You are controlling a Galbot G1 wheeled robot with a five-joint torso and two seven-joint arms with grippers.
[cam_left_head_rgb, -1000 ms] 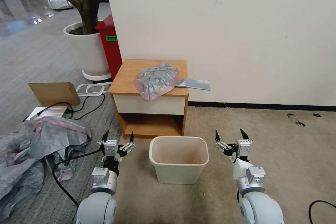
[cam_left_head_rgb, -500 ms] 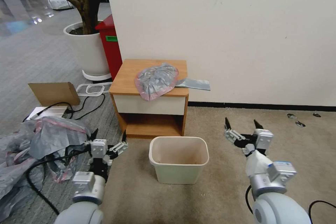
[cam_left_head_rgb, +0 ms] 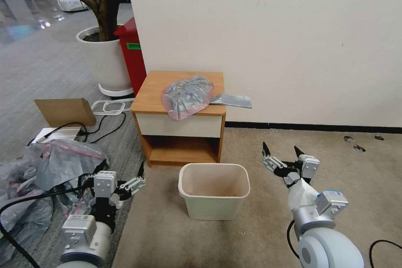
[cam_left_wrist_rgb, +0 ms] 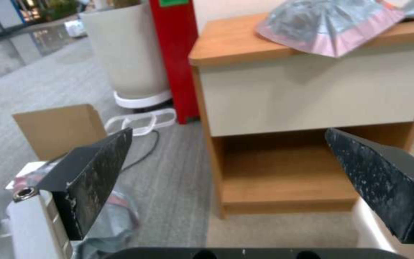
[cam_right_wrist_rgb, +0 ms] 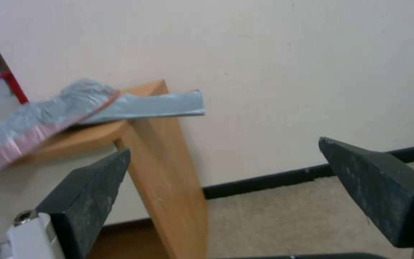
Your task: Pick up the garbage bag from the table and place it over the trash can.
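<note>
Both the left gripper (cam_left_head_rgb: 121,175) and right gripper (cam_left_head_rgb: 281,153) hang open, flanking the trash can (cam_left_head_rgb: 214,191); the garbage bag (cam_left_head_rgb: 187,96) lies on the desk (cam_left_head_rgb: 155,92).

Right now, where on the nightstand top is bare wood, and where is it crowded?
The nightstand top is bare along its left half and back edge. The garbage bag crowds the right front, overhanging the front edge, its tail past the right side. Left gripper and right gripper hang low, open.

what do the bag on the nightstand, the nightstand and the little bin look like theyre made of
The garbage bag: thin plastic film, apparently; grey, crinkled and glinting, with a pink rim.
The table: matte light-brown wood-look top and sides, probably laminated board, with a flat white drawer front.
The trash can: likely moulded plastic; smooth cream walls, rounded corners, rolled rim.
</note>
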